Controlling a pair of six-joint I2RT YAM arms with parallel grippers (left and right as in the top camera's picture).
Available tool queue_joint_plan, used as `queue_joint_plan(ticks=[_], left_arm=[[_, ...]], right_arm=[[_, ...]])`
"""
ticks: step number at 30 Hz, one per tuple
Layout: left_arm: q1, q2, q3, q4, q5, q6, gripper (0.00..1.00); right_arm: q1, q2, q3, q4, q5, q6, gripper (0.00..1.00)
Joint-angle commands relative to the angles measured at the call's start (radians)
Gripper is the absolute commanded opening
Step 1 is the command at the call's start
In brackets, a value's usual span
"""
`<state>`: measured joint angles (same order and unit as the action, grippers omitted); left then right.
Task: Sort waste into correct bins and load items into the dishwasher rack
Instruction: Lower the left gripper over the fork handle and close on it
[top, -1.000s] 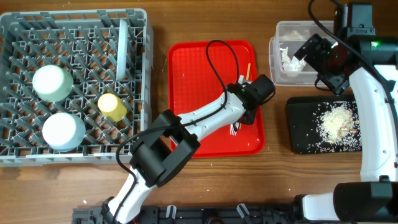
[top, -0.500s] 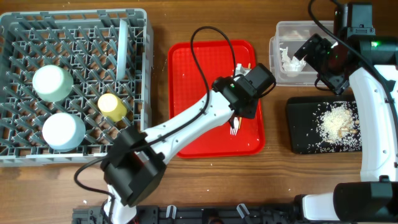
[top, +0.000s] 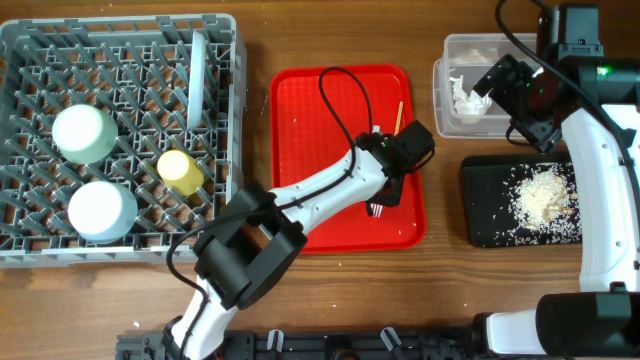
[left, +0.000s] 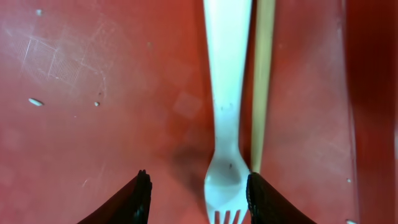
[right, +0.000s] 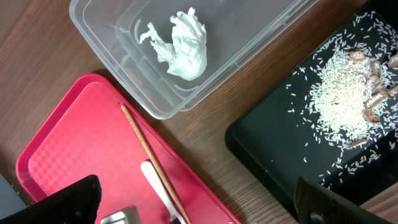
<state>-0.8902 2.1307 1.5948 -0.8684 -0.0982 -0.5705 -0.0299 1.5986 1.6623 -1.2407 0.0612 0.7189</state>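
Our left gripper (left: 198, 200) hangs low over the red tray (left: 93, 112), jaws half spread. The white fork (left: 227, 93) has its head between them, unpinched, with a wooden stick (left: 262, 93) just beside it. Farther off, our right gripper (right: 199, 202) is spread wide near the clear tub (right: 106, 56) holding the crumpled tissue (right: 180, 46) and the black tray (right: 261, 143) of rice crumbs (right: 339, 93).

Wooden table (top: 450, 290), grey dishwasher rack (top: 130, 105) left, red tray (top: 310, 130) centre, clear tub (top: 480, 41), black tray (top: 485, 200) right

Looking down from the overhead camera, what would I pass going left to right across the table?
dishwasher rack → red tray → black tray
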Motion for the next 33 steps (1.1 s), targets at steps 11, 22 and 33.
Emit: queue_joint_plan(ticks=[11, 22, 33], left_arm=[[0.0, 0.045, -0.007, 0.086, 0.0, -0.018, 0.48], [0.008, 0.051, -0.002, 0.09, -0.006, -0.018, 0.46], [0.053, -0.036, -0.005, 0.095, -0.026, -0.018, 0.47]], right_arm=[[-0.002, -0.023, 0.019, 0.0, 0.02, 0.015, 1.0], [-0.002, -0.023, 0.02, 0.0, 0.02, 0.014, 1.0], [-0.002, -0.023, 0.02, 0.0, 0.02, 0.015, 1.0]])
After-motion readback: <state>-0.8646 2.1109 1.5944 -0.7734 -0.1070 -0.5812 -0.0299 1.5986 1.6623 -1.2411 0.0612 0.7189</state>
